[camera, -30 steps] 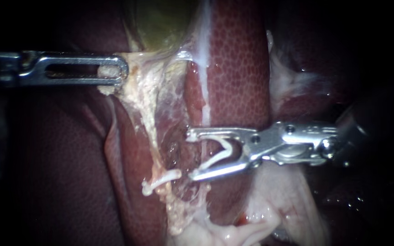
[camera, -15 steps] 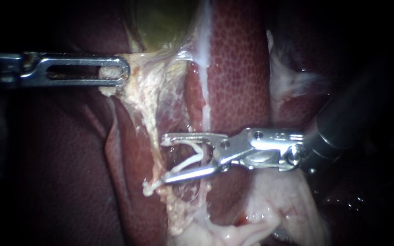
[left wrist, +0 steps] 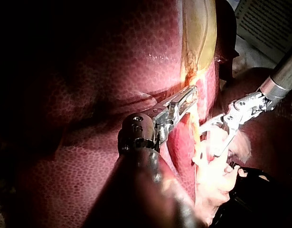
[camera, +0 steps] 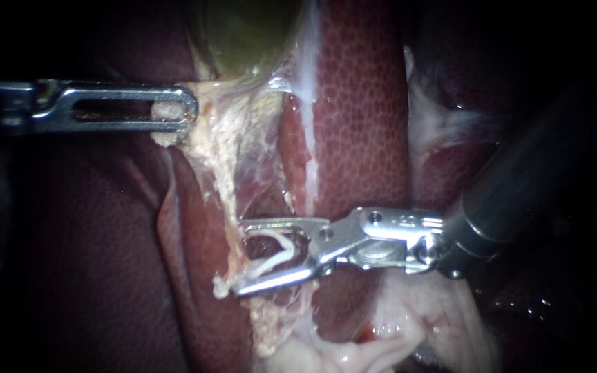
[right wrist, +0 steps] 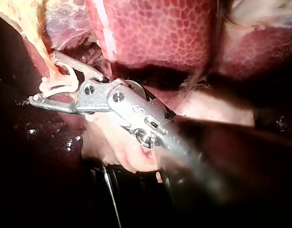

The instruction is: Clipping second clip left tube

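Right instrument (camera: 271,257) holds an open clip (camera: 281,247) between its jaws at the tube (camera: 232,206). Left instrument (camera: 179,109) pinches tissue (camera: 209,135). Placement seems underway, with squeezing shut likely next.

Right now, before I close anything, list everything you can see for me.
liver: one, dark red and mottled, fills the background.
gallbladder: one, yellow-green, above the pale tissue.
pale tissue: one band, cream, runs from the gallbladder down across the liver.
closed clip: one, white, low on the pale tissue.
open clip: one, white, just above the closed clip.
printed sheet: one, white, beyond the liver in the left wrist view.
left instrument: one, silver, jaws shut on the pale tissue's upper end.
right instrument: one, silver, jaws apart carrying the open clip, apparently straddling the pale tissue.
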{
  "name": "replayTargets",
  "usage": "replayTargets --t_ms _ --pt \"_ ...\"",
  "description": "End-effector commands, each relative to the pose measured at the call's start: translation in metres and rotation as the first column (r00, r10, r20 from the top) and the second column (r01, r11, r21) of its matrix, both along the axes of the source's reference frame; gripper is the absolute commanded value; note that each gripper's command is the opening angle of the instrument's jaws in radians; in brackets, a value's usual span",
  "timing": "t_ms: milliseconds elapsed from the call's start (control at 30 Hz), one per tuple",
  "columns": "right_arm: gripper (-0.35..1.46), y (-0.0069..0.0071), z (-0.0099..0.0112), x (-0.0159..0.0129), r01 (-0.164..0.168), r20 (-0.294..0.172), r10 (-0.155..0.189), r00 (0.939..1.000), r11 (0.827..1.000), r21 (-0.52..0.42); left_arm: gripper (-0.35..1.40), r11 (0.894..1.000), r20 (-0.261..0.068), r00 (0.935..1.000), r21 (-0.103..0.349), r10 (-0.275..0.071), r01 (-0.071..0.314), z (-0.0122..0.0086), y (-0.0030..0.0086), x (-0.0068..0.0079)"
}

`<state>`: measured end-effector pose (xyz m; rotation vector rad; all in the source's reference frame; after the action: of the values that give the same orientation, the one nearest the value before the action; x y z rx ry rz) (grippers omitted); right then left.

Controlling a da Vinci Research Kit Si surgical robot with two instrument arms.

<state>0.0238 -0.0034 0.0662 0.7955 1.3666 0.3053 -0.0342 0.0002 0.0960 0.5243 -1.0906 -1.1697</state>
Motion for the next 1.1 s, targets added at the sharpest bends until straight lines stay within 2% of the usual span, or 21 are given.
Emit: replayTargets --t_ms 33,500,900,933,1000,1067,1100 --pt "0.60 -0.0001 0.0001 0.0001 0.005 0.002 -0.005 1.0000 1.000 0.004 -0.35 1.000 -0.001 1.0000 0.000 0.000 0.000 0.0000 0.0000 0.0000" --pt "0.59 -0.0001 0.0008 0.0020 0.077 -0.033 -0.075 0.9966 0.997 0.031 -0.35 1.000 0.001 1.0000 0.000 0.002 -0.002 0.0001 -0.0002 -0.0003" --pt "0.54 0.0003 0.0014 0.0025 0.090 -0.032 -0.088 0.9956 0.995 0.046 -0.35 1.000 0.002 1.0000 -0.001 0.003 -0.003 0.0003 -0.0003 -0.0005" --pt "0.51 0.0003 0.0015 0.0022 0.095 -0.027 -0.094 0.9952 0.993 0.068 -0.35 1.000 0.002 1.0000 -0.001 0.003 -0.003 0.0003 -0.0003 -0.0005" --pt "0.11 0.0004 0.0018 0.0016 0.118 -0.013 -0.117 0.9930 0.988 0.097 -0.35 1.000 0.002 1.0000 -0.001 0.003 -0.003 0.0003 -0.0003 -0.0005" --pt "-0.35 0.0004 0.0020 0.0008 0.154 0.025 -0.157 0.9872 0.982 0.109 -0.35 1.000 0.002 1.0000 -0.001 0.003 -0.003 0.0003 -0.0003 -0.0005" --pt "-0.35 0.0005 0.0021 0.0006 0.159 0.041 -0.164 0.9855 0.982 0.106 -0.35 1.000 0.002 1.0000 -0.001 0.003 -0.003 0.0003 -0.0003 -0.0005"
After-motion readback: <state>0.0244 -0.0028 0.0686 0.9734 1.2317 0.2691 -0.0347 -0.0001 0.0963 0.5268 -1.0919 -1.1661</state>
